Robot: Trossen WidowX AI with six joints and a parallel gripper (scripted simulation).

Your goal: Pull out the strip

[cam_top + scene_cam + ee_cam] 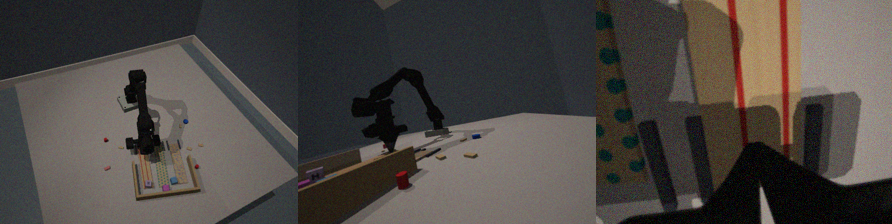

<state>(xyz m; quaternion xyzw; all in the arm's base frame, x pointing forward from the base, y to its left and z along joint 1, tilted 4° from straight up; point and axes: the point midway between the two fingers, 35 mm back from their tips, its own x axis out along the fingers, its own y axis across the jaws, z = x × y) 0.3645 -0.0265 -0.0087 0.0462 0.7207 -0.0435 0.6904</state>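
Note:
The labelled cube (148, 183) (315, 174), lilac with a dark H, rests on the far end of the red-lined strip (145, 171) (761, 50). A magenta cube (166, 187) sits at the end of the teal-dotted strip (162, 170) (606, 100). A blue cube (174, 180) is by the left edge of the speckled strip (179, 168). My gripper (391, 151) (754, 149) is shut and empty, pointing down over the near end of the red-lined strip. Whether the tips touch it, I cannot tell. In the top view the arm hides the fingertips.
A wooden wall (168, 193) (355, 187) encloses the far ends of the strips on three sides. Dark rails (812, 135) (698, 155) flank the near end of the red-lined strip. A red cylinder (197, 166) (402, 179) stands outside the wall. A blue disc (185, 121) (476, 136) and small tan blocks lie nearer the base.

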